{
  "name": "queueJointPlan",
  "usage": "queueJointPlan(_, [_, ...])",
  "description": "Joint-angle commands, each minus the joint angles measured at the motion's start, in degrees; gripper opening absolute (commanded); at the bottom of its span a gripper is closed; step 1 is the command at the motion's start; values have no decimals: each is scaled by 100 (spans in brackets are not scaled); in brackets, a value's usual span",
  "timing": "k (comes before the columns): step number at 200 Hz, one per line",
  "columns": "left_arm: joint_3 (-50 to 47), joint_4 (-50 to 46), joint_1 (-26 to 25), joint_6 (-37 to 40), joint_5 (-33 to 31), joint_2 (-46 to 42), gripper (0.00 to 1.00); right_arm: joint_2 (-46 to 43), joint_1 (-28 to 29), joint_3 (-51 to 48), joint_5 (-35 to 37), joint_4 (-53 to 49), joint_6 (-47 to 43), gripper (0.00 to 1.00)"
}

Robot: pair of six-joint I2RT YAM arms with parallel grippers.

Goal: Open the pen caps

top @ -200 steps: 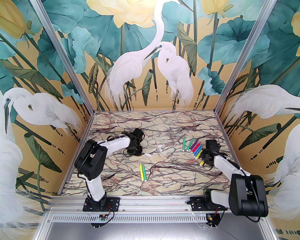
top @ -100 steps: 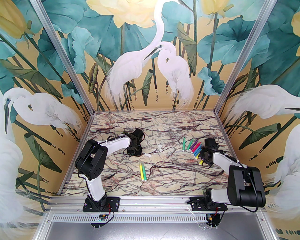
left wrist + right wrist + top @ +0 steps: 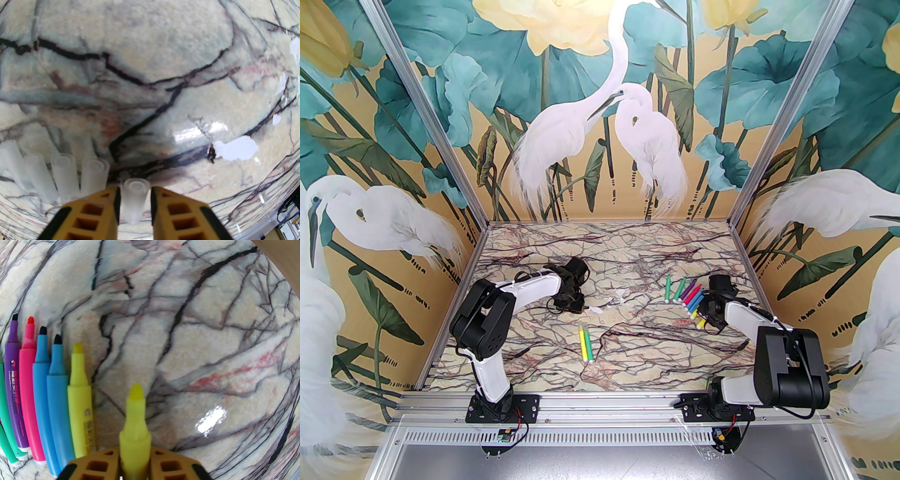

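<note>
We see L gripper (image 3: 135, 190) narrow round a pen cap (image 3: 136, 199), R gripper (image 3: 135, 451) round uncapped yellow pen (image 3: 134, 408), grip unclear both; two pens (image 3: 586, 344) at worktop (image 3: 628, 262) 6 o'clock look capped.

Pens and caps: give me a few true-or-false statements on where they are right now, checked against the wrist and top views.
1. An uncapped yellow pen stands between the right hand's fingers. True.
2. Its neighbours in the row are capped. False: the pens beside it show bare tips.
3. A translucent cap sits between the left hand's fingers. True.
4. That cap is the only loose one. False: four more caps sit side by side just left of it in the left wrist view.
5. Every pen lies in one row. False: two pens lie apart, nearer the middle, in the top view.
</note>
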Motion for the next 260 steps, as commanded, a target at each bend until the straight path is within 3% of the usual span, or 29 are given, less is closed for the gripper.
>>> queueJointPlan(1, [116, -125, -46, 19, 23, -152, 29, 63, -19, 66, -110, 275, -21, 31])
queueJointPlan(31, [64, -87, -46, -31, 56, -394, 33, -191, -18, 76, -143, 139, -163, 35])
queueJointPlan(65, [-114, 102, -46, -78, 190, -882, 46, -769, 72, 20, -207, -17, -364, 42])
queueJointPlan(108, [-532, 515, -30, -226, 368, -1731, 60, -1369, 626, 259, 160, -700, -612, 46])
queueJointPlan(140, [-938, 844, 141, -376, 541, -2388, 67, -1470, 1358, 646, 117, -1091, -950, 48])
queueJointPlan(184, [-1730, 1350, 798, -514, 997, -3242, 78, -1540, 2552, 1118, -17, -1205, -912, 51])
queueJointPlan(209, [-2094, 1429, 1092, -614, 902, -3633, 84, -1203, 3231, 1556, -18, -1370, -1016, 52])
queueJointPlan(260, [-2628, 1707, 1385, -890, 584, -4078, 85, -32, 4449, 2424, -215, -1361, -918, 52])
